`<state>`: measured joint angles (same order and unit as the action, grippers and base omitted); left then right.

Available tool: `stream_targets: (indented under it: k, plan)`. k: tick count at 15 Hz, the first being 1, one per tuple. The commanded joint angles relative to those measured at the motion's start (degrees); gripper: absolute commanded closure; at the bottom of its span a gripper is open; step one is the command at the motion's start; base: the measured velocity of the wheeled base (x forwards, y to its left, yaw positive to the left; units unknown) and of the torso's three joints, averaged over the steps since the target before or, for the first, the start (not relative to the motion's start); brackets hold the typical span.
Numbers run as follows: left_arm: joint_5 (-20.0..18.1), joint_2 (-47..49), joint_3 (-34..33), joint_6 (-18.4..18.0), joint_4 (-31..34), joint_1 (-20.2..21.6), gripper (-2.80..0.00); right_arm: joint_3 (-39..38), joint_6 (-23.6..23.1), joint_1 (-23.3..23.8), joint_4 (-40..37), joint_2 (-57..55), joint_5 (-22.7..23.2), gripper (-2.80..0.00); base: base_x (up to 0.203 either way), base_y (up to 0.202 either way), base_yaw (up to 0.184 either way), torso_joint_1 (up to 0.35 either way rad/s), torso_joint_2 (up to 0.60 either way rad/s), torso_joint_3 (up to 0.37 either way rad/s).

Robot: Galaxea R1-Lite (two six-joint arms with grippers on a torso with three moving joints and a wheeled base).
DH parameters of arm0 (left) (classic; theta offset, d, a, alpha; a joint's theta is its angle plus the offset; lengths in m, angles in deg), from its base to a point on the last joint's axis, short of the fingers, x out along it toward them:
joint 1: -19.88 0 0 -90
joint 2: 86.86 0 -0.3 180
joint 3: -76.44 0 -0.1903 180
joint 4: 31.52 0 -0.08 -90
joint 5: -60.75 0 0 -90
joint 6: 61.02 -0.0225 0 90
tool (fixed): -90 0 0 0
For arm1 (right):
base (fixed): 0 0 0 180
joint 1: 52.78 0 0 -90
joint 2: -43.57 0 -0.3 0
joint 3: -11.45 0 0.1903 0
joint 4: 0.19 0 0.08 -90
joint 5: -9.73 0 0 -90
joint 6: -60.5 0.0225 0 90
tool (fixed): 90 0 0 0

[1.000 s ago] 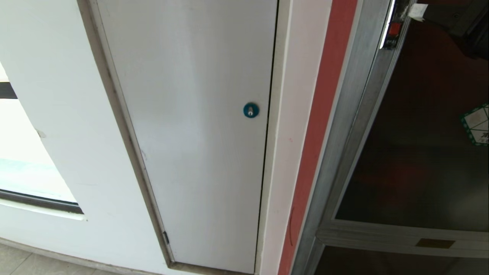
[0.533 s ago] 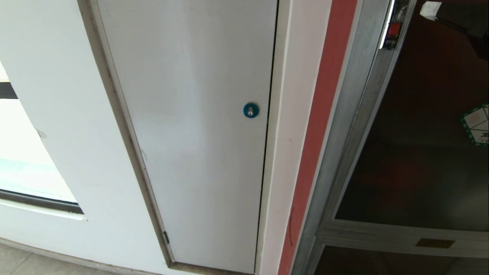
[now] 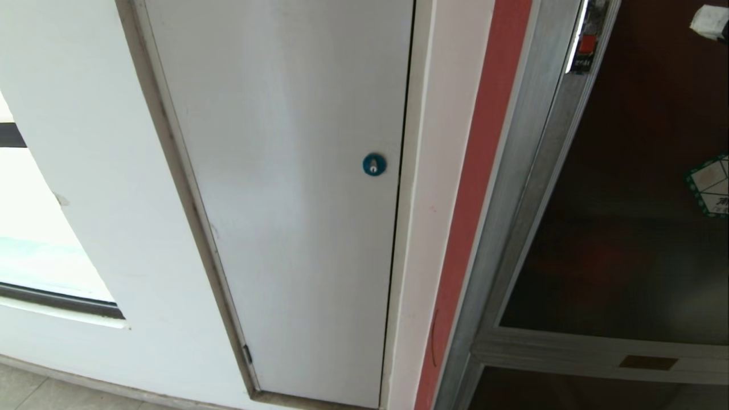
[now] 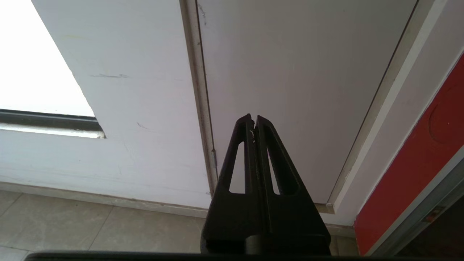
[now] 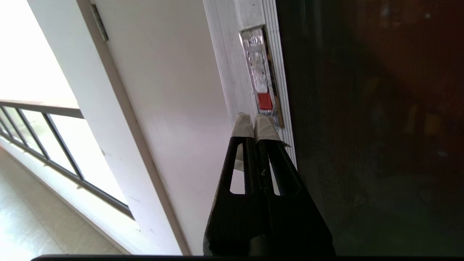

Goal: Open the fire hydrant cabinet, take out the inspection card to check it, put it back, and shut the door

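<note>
Right gripper (image 5: 254,121) sits with its jaws clenched on nothing, taped tips just below the red latch (image 5: 265,101) on the door (image 5: 362,127). My read: pinched together to make one narrow point for pressing that small catch. The door lies shut in the fire hydrant cabinet (image 3: 512,188) frame, and the inspection card is visible through dark glass. Tight on the frame side; open room over the glass. Left gripper (image 4: 253,121), jaws clenched too, parks low facing the pale grey panel (image 4: 308,72).
</note>
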<state>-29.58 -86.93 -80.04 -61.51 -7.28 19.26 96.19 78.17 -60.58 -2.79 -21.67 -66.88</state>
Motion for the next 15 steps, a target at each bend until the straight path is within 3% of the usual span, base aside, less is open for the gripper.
stream_targets:
  k: [1, 6, 15]
  plan:
    - [-0.02, 0.07, 0.02, -0.03, 0.0, 0.01, 0.0, -3.15, 0.06, -0.02, 0.22, 4.05, 0.11, 0.0, 0.0, 0.0, 0.0, 0.0, 0.0, 0.0]
    - [-0.02, 0.07, -0.07, -0.03, 0.0, 0.01, 0.0, -4.82, 0.35, 0.46, 0.03, 8.8, -0.01, 0.0, 0.0, 0.0, 0.0, 0.0, 0.0, 0.0]
    - [-0.02, 0.07, -0.04, -0.03, 0.0, 0.01, 0.0, -15.49, 1.37, 10.2, -0.43, 21.66, 0.55, 0.0, 0.0, 0.0, 0.0, 0.0, 0.0, 0.0]
